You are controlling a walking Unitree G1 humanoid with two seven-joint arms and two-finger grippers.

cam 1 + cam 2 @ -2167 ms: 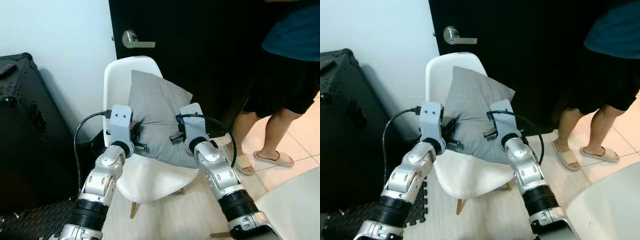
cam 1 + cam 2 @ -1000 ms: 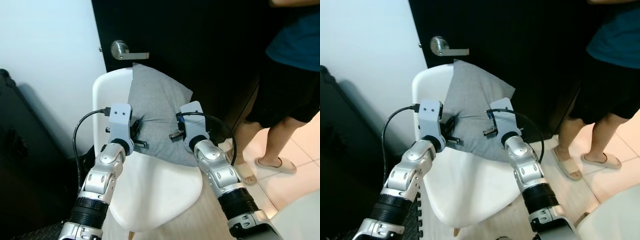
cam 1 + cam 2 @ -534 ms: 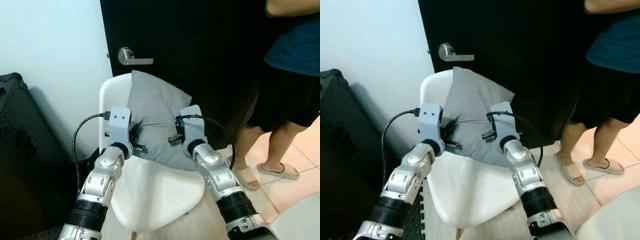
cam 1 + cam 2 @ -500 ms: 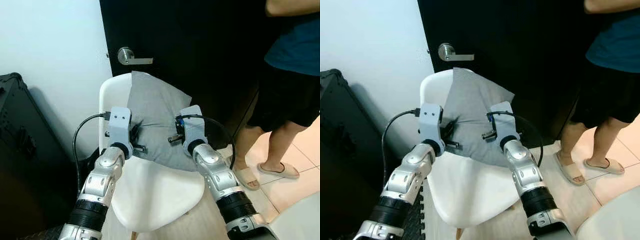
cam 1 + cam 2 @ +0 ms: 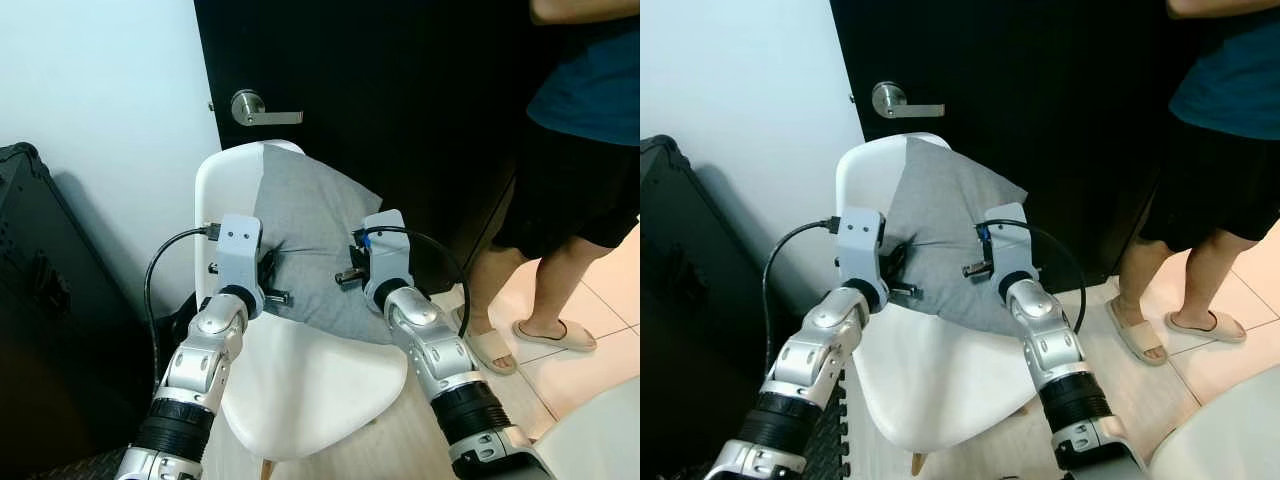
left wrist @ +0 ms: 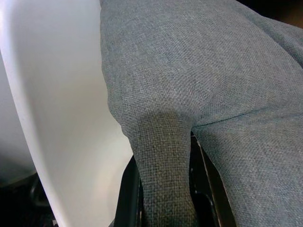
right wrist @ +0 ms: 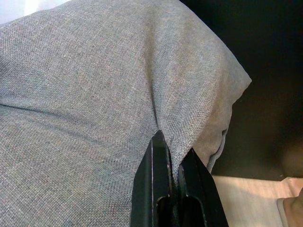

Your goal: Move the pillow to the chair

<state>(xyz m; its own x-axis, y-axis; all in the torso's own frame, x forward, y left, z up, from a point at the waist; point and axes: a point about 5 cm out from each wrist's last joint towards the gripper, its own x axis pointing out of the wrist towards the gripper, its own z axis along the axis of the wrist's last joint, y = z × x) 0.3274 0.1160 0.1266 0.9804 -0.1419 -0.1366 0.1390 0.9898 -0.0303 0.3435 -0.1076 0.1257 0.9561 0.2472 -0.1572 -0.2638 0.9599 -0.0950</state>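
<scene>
A grey fabric pillow (image 5: 305, 245) leans upright against the backrest of a white moulded chair (image 5: 310, 380), its lower edge down near the seat and its top corner just below the backrest's rim. Both arms reach forward and hold it from either side. The left gripper (image 6: 163, 189) has its jaws pinching a fold of the grey cloth at the pillow's left edge, just beside the white chair back. The right gripper (image 7: 173, 187) has its jaws pressed nearly together on a pucker of fabric near the pillow's right corner, the weave creasing in toward the black fingers (image 7: 154, 189).

The chair stands in front of a dark door (image 5: 400, 90) with a silver lever handle (image 5: 258, 108), beside a pale wall (image 5: 100, 90). A black hard case (image 5: 40, 300) sits to the robot's left of the chair. To the right a person (image 5: 575, 150) in a teal top, dark shorts and beige slippers (image 5: 553, 335) stands on the tiled floor (image 5: 590, 370), near the chair but apart from it.
</scene>
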